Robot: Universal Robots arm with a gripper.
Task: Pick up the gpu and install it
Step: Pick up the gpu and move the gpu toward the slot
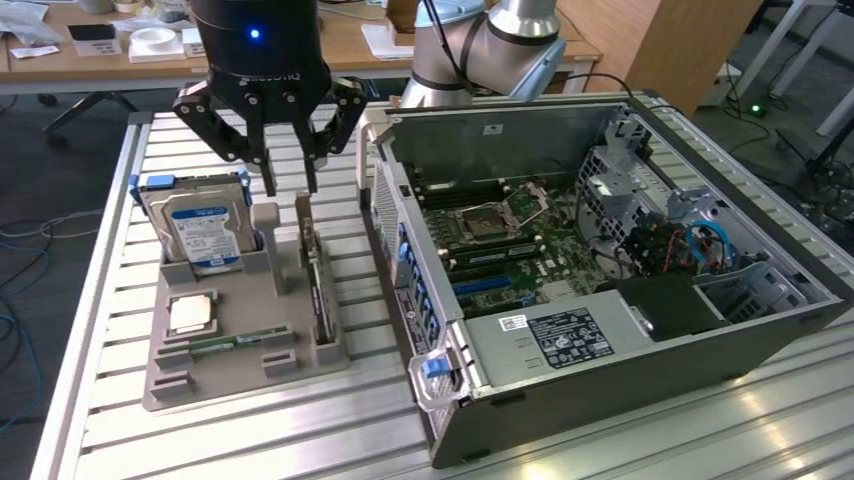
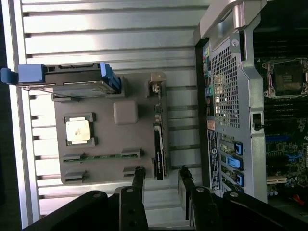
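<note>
The gpu [image 1: 318, 290] stands on its long edge in the right-hand slot of a grey holder tray [image 1: 254, 375], as a thin dark card. In the wrist view the gpu [image 2: 159, 151] shows its dark edge, and its pale metal bracket [image 2: 157, 86] lies at the far end. My gripper [image 1: 290, 186] hangs just above the card's upper end. Its two black fingers are open with nothing between them. Seen from the wrist, the gripper [image 2: 161, 173] straddles the line of the card near one end without touching it.
The tray also holds a silver hard drive [image 1: 200, 228] in a blue caddy, a square processor chip [image 1: 191, 315] and a narrow green memory stick [image 1: 220, 343]. An open computer case [image 1: 507, 135] with its motherboard [image 1: 501, 225] lies close on the exterior view's right, on the slatted metal table [image 1: 200, 440].
</note>
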